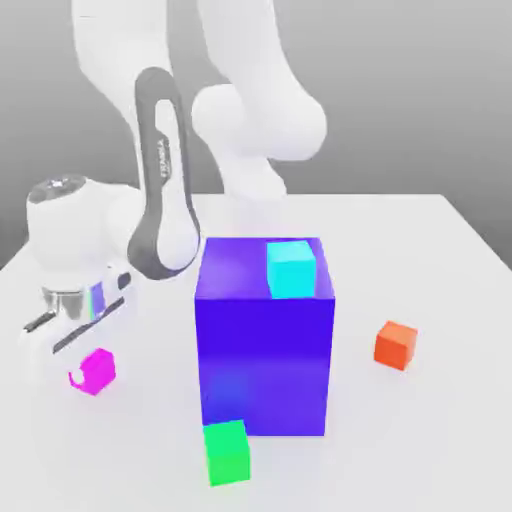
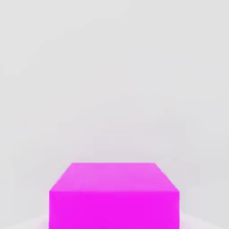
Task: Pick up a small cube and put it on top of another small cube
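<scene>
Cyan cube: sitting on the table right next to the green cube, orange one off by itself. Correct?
Not quite. In the exterior view the cyan cube sits on top of the big blue cube, not on the table. The green cube is on the table in front of the blue cube, and the orange cube is indeed off by itself.

Gripper [image 1: 80, 368] closed around magenta cube [image 1: 97, 372] on table [image 1: 440, 300].

Magenta cube [image 1: 96, 371], green cube [image 1: 227, 452], cyan cube [image 1: 291, 269], orange cube [image 1: 395, 345], blue-purple block [image 1: 265, 340].
</scene>
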